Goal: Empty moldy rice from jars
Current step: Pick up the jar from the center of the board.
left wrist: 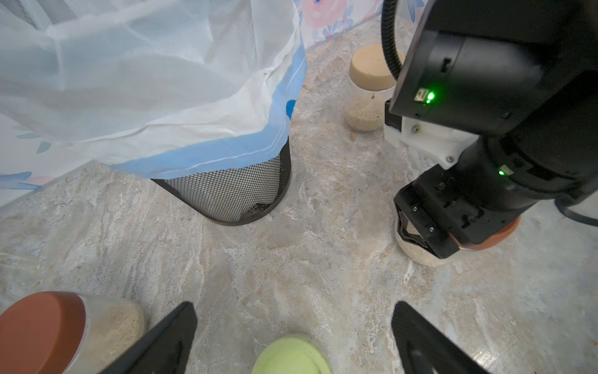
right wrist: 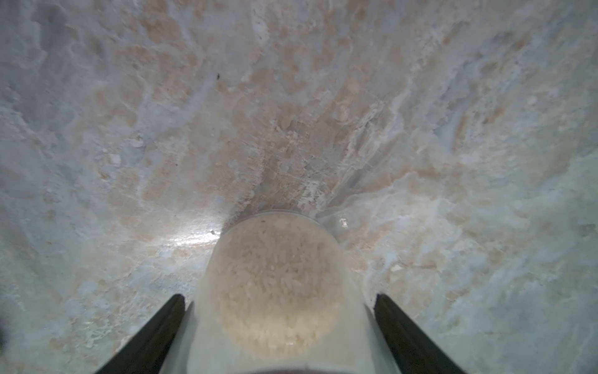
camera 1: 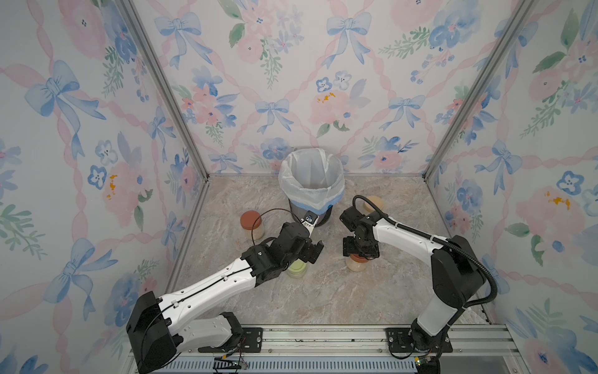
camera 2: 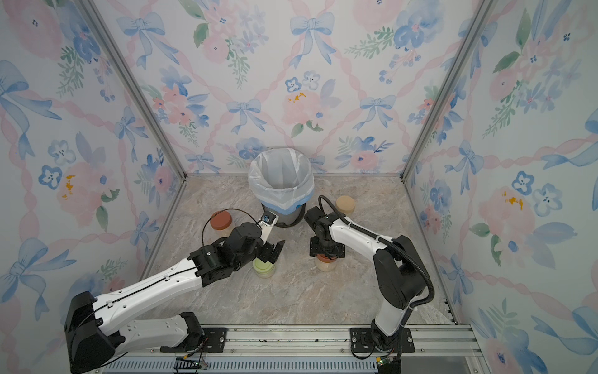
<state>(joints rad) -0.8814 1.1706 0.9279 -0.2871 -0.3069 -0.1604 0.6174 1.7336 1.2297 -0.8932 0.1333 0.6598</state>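
Where the marble tabletop (camera 1: pixel 323 298) meets the back wall at twelve o'clock, the dark mesh bin (camera 1: pixel 286 181) stands upright, its white liner (left wrist: pixel 145 81) folded over the rim. The left arm (camera 1: pixel 210 288) reaches in from seven o'clock and the right arm (camera 1: pixel 404 236) from five o'clock. The left gripper (left wrist: pixel 294 311) hangs released, jaws spread wide, above the green-lidded jar (camera 1: pixel 297 268), which sits just off the table's centre towards seven o'clock. The right gripper (right wrist: pixel 278 297) points straight down over the near rust-lidded jar (camera 1: pixel 356 266) at about four o'clock, a finger on either side of the glass; whether they are pressing it I cannot tell. The far rust-lidded jar (camera 1: pixel 250 220) stands at ten o'clock and the beige-lidded jar (camera 1: pixel 373 203) at one o'clock, either side of the bin. All four are upright and capped. The moldy rice (right wrist: pixel 275 259), pale tan grains, shows through the glass of the near rust-lidded jar, and in the left wrist view also in the far one and the beige-lidded one
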